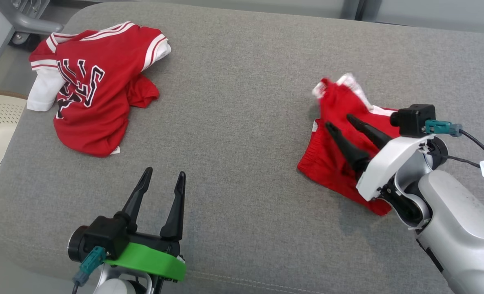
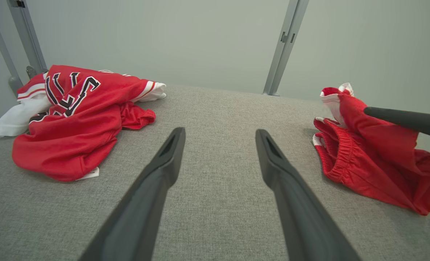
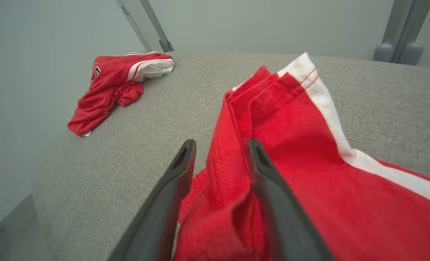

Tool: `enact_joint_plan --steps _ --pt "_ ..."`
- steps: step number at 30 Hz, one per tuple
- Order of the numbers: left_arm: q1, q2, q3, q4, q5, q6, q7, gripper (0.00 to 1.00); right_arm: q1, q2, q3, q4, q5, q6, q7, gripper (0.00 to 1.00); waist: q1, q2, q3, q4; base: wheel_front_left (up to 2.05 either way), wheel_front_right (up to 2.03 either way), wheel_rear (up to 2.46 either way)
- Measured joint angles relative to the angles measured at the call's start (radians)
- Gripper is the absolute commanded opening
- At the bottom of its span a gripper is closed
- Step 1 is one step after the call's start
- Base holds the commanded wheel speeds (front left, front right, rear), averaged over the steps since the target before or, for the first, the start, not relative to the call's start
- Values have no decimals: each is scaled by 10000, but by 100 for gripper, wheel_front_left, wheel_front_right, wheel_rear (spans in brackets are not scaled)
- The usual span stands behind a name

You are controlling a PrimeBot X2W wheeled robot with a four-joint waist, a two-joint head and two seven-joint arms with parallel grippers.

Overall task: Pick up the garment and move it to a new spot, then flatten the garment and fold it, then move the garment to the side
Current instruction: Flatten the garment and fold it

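Desk: Where are the red shorts [image 1: 336, 104], and what has them?

Photographer: Crumpled on the grey cushion [image 1: 242, 122], under and between the fingers of the right gripper [image 1: 338, 121]. Its jaws stand partly apart with a ridge of red cloth rising between them. A sliver of cushion shows between one finger and the cloth, so there is no pinch.

Desk: Which way do they run?

Photographer: Long axis along those fingers. The end with the white stripe [image 3: 323, 105] stands raised past the fingertips, pointing away from the wrist. The bulk lies back beneath the jaws. The gathered waistband [image 2: 336, 145] faces the left gripper [image 1: 164, 171].

Desk: And that one?

Photographer: Jaws wide, nothing between them, well apart from the shorts. A red jersey [image 1: 95, 106] lies far beyond its fingertips, off to the left.
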Motion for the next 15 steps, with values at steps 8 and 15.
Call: enact_joint_plan --steps 8,15 --pt "0 -2 163 88 0 0 0 100 -111 301 -65 -284 56 2 -280 100 0 0 -144 -244 0 0 0" --pt "14 -2 360 35 13 2 0 100 313 -4 -763 -625 330 -284 -589 100 0 0 -267 -610 0 0 0"
